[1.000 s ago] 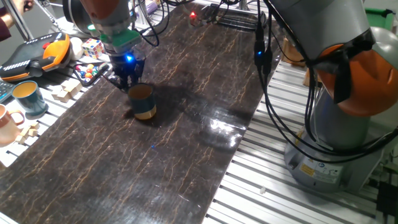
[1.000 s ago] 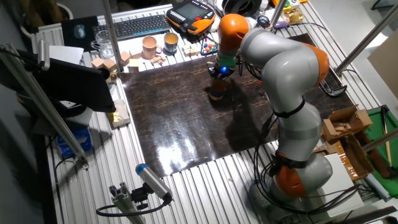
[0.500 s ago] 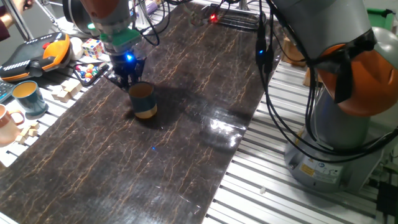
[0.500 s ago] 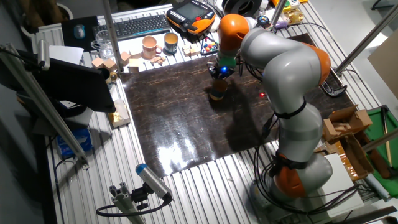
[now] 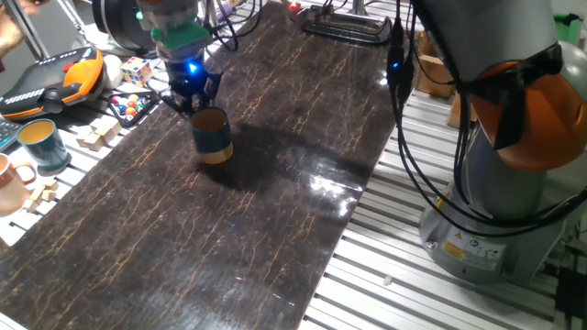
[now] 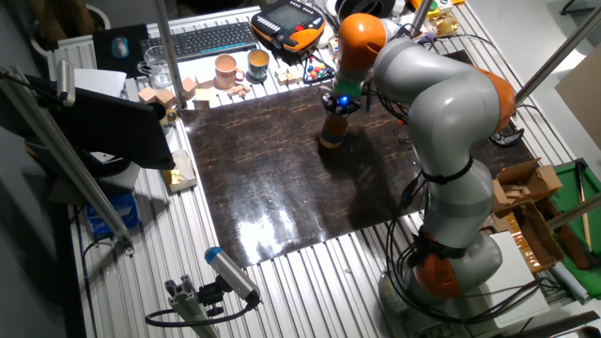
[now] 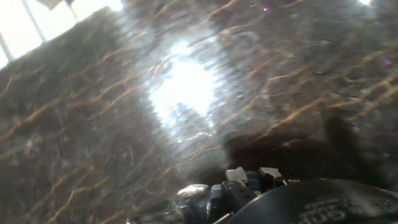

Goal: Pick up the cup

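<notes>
The cup (image 5: 213, 137), dark teal with an orange band at its base, hangs just above the dark marble-patterned mat (image 5: 275, 211), slightly tilted. My gripper (image 5: 193, 104) is right above it with a blue light on, shut on the cup's rim on the side nearest the arm. The other fixed view shows the cup (image 6: 331, 133) under the gripper (image 6: 337, 107). In the hand view the fingertips (image 7: 237, 176) show at the bottom edge beside a dark curved rim (image 7: 323, 200). The rest of that view is glare on the mat.
Off the mat's left edge stand a lighter teal mug with a handle (image 5: 41, 144), a pinkish mug (image 5: 11, 183), wooden blocks (image 5: 96, 133), a colour cube (image 5: 138, 70) and an orange pendant (image 5: 55, 78). The robot's base (image 5: 514, 202) and cables stand to the right.
The gripper has risen and shifted slightly away from the mat's near edge. The cup has come up with it, leaving the mat.
</notes>
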Robot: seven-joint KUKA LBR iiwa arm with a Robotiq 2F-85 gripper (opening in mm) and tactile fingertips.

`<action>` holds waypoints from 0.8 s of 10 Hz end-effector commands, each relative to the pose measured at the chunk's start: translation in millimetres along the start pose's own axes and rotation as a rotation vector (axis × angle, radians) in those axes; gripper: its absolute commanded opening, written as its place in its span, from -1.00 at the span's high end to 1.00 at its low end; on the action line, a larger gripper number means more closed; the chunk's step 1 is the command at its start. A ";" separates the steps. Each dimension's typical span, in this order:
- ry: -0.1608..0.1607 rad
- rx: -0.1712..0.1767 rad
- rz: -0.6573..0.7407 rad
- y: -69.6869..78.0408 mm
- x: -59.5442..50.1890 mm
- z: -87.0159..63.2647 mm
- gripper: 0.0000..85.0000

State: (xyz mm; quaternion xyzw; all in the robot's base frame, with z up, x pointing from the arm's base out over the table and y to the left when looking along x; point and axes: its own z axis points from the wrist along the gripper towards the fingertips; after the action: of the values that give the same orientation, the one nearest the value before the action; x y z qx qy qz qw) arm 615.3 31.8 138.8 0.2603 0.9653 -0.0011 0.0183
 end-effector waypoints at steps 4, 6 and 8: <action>-0.023 0.037 0.289 -10.1 2.5 -15.3 0.98; -0.001 0.039 0.377 -16.3 5.4 -31.0 0.98; 0.003 0.044 0.394 -19.1 11.2 -38.9 0.98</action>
State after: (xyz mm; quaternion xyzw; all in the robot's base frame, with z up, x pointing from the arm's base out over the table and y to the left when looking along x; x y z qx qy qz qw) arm 593.3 21.4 178.3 0.3924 0.9195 -0.0198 0.0123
